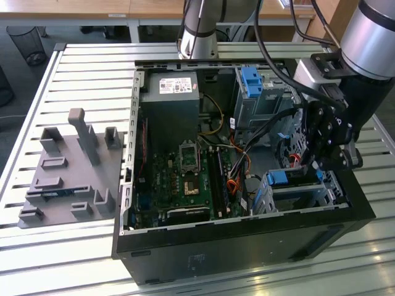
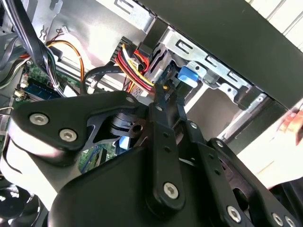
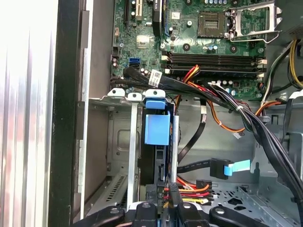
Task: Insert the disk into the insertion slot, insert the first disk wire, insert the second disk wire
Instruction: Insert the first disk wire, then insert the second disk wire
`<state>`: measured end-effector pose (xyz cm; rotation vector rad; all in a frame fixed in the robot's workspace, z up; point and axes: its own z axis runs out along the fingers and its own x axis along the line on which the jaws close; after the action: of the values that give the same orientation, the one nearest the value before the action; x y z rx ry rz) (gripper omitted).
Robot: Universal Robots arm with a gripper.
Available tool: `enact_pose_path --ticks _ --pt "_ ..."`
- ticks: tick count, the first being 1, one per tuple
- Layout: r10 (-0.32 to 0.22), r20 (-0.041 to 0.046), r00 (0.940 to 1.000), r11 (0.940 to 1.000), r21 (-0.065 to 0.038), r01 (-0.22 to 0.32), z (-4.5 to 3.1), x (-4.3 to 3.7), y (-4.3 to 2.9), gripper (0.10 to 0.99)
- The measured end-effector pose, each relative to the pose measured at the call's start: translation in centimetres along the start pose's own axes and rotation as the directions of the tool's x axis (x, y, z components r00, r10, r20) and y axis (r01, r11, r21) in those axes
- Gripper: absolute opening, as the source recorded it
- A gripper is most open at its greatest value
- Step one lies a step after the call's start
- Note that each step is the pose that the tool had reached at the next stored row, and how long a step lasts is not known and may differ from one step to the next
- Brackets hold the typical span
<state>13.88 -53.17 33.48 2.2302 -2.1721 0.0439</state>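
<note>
My gripper (image 3: 165, 195) is clenched on the plug of the red-yellow wire (image 3: 191, 189). The disk (image 3: 156, 128) sits in the slot (image 3: 131, 142), dead ahead of my fingertips and near them, long axis in line with my reach.

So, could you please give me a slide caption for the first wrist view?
Tool gripping a red-and-yellow wire connector beside the blue-caddied disk, already seated in the grey insertion slot.
</note>
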Motion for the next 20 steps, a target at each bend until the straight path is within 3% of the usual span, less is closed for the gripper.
enact_pose_path --ticks 2,5,20 --pt "0.000 0.0001 1.0000 1.0000 -0.001 0.000 -0.48 0.02 0.00 0.231" --pt "0.000 0.0003 1.0000 1.0000 -0.004 0.000 -0.76 0.03 -0.02 0.106" --pt "0.000 0.0001 1.0000 1.0000 -0.005 0.000 -1.03 0.04 -0.02 0.106"
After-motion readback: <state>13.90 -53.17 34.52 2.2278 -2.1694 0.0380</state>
